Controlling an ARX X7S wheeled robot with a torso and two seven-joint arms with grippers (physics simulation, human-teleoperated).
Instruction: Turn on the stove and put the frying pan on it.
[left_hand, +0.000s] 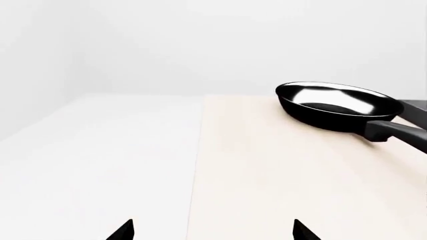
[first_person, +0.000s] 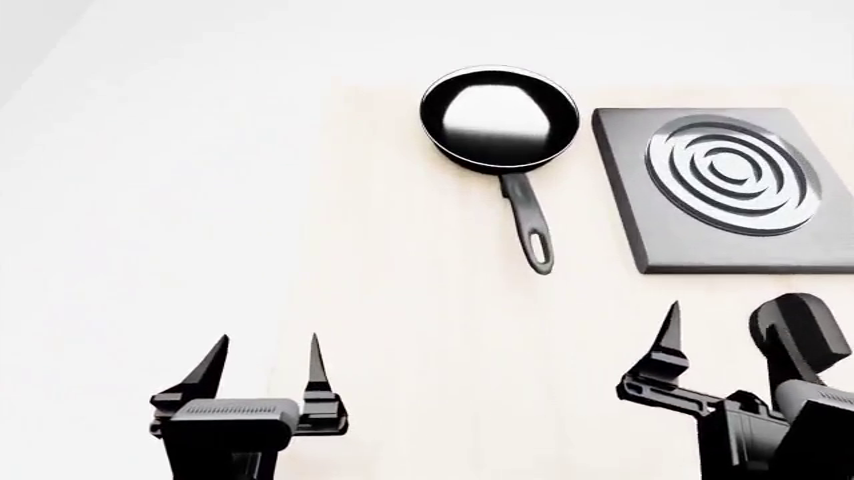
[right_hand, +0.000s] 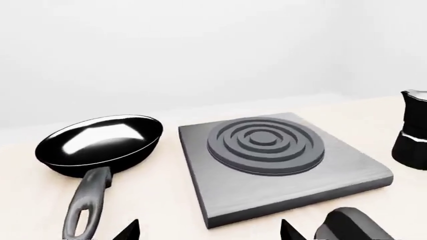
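The frying pan (first_person: 501, 118) is glossy black and lies on the pale wooden table, its long handle (first_person: 530, 225) pointing toward me. It also shows in the left wrist view (left_hand: 337, 105) and the right wrist view (right_hand: 100, 142). The stove (first_person: 627, 190), a dark grey slab with raised rings, lies just right of the pan and also shows in the right wrist view (right_hand: 267, 170). Its round black knob (first_person: 801, 332) sits at its near edge, close to my right gripper. My left gripper (first_person: 264, 360) is open and empty, near and to the left of the pan. My right gripper (first_person: 721, 365) is open and empty, just short of the stove.
A black-and-silver moka pot (right_hand: 412, 130) stands to the right of the stove. The wooden table top (first_person: 441, 330) ends at a straight left edge, with a white surface (left_hand: 100, 150) beyond it.
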